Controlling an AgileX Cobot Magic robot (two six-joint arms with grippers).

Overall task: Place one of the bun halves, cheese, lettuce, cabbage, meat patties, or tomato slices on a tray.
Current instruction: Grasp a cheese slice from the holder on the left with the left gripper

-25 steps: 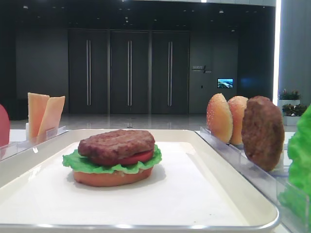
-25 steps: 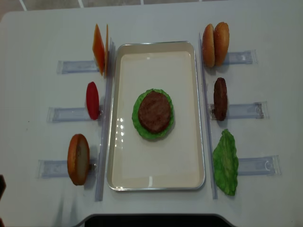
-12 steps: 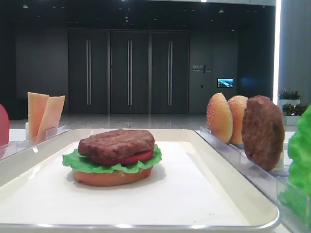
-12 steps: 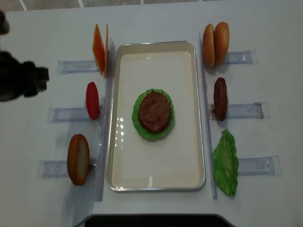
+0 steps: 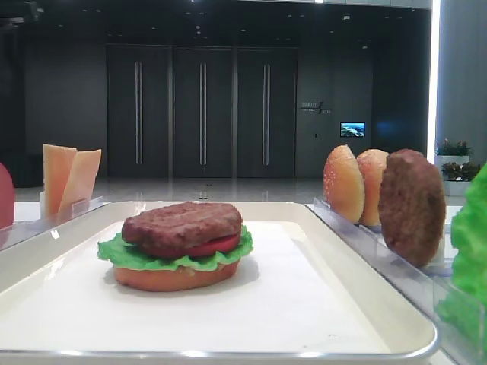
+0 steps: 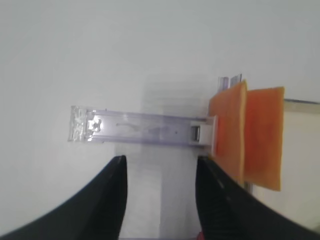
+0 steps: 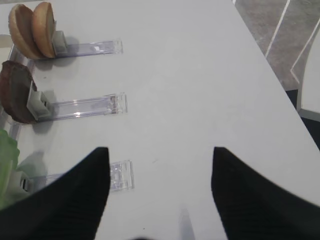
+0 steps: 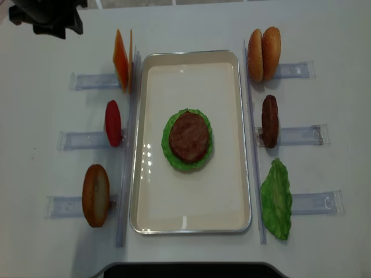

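Since the earlier frames, the left arm (image 8: pixel 49 16) has travelled from mid-left to the upper left corner of the overhead view. That view shows the tray (image 8: pixel 191 223) at centre carrying a stack of bun base, lettuce, tomato and patty (image 8: pixel 188 136), and the left gripper in the upper left corner, but not its jaws clearly. The left wrist view supplies these: left gripper (image 6: pixel 160 197) fingers stand apart at the lower edge, holding nothing, over a clear rack (image 6: pixel 140 131); the cheese (image 6: pixel 247 132), two slices upright, stands at that rack's right end beside the tray. In the right wrist view the right gripper (image 7: pixel 160 200) jaws are spread, empty, above bare table (image 7: pixel 200 75).
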